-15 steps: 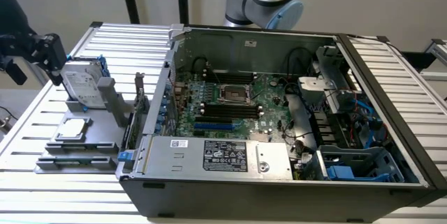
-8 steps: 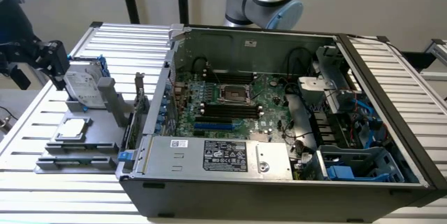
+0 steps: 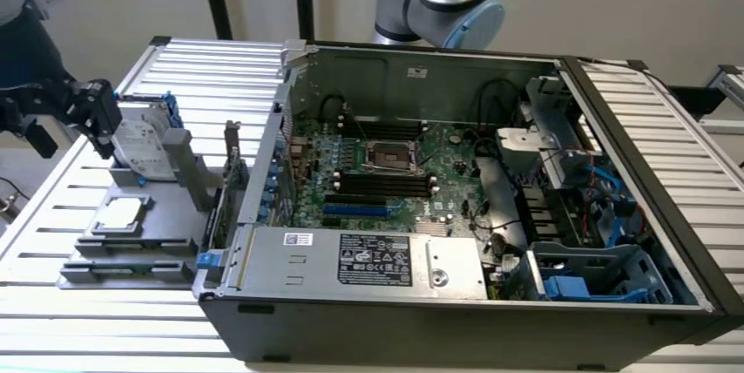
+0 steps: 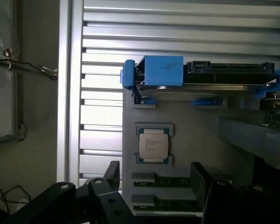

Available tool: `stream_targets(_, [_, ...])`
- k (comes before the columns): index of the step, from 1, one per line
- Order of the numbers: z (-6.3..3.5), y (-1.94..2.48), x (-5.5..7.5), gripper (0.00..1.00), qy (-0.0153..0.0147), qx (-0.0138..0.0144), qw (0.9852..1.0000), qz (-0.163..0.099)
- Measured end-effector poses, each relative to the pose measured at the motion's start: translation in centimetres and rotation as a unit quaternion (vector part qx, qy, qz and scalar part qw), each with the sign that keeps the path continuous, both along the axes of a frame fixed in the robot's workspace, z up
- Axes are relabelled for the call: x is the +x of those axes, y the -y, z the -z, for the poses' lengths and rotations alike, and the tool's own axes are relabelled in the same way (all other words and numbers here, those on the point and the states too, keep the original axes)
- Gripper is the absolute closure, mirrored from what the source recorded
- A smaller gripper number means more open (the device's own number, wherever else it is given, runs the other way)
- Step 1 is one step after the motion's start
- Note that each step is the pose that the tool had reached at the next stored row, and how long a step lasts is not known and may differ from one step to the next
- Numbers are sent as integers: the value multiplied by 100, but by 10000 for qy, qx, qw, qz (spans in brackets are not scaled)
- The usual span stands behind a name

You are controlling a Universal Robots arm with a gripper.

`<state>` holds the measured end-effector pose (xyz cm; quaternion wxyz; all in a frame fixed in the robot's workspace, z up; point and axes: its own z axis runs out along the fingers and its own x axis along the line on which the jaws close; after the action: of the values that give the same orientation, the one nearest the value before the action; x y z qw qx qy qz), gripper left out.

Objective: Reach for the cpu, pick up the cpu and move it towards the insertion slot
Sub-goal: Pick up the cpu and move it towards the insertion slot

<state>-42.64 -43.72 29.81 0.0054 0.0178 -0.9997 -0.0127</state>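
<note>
Hovering over a ribbed, silvery slatted worktop (image 3: 104, 325), the black, angular hand (image 4: 154, 171) has its two fingers spread wide with nothing between them. Just ahead of the hand, in line with that gap but clear of both fingers, the cpu (image 4: 153, 144) lies flat in a matte grey holder (image 4: 196, 135). It is a small square chip with a shiny metal top and pale rim. Beyond it stands a hard drive (image 4: 233, 77) with blue plastic rails. Well away from the hand, the insertion slot (image 3: 392, 157), a square silver frame with a dark centre, sits on the green motherboard (image 3: 454, 151) inside an open computer case (image 3: 465, 321).
</note>
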Motion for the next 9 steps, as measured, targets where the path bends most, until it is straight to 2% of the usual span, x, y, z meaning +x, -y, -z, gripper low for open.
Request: stream_targets(9, [163,-1,1,29,0,0,10000,-35])
